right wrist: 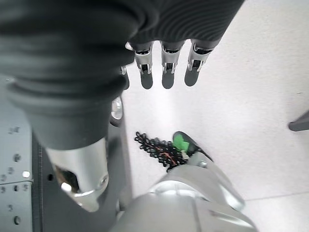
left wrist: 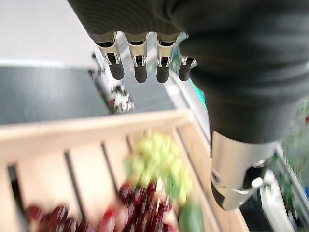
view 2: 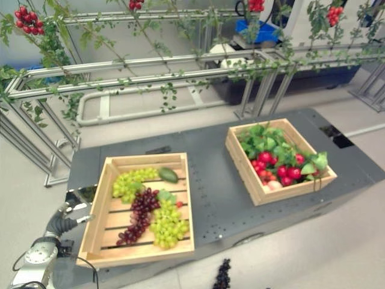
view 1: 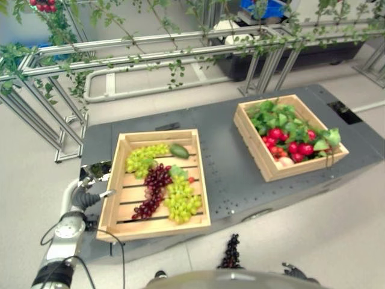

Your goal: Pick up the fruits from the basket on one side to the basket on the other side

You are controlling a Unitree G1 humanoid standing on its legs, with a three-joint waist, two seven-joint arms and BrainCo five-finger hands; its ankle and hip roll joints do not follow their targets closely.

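Note:
A wooden crate (view 1: 114,208) stands on the left of the dark table (view 1: 222,174). It holds two bunches of green grapes (view 1: 181,201), a dark purple bunch (view 1: 153,186) and a green avocado (view 1: 178,150). On the right, another crate (view 1: 258,153) carries red fruits (view 1: 301,147), a peach and green leaves. My left hand (view 1: 90,197) hovers at the left crate's outer side, open and holding nothing, its fingers (left wrist: 140,63) slanted beside its rim. My right hand (right wrist: 166,72) hangs low over the floor beside the table, open and holding nothing.
A dark bunch of grapes (view 1: 230,251) lies on the floor just in front of the table. Behind the table runs a metal frame (view 1: 150,60) with vines and red fruit clusters (view 2: 24,18). A blue bin (view 2: 261,27) sits beyond it.

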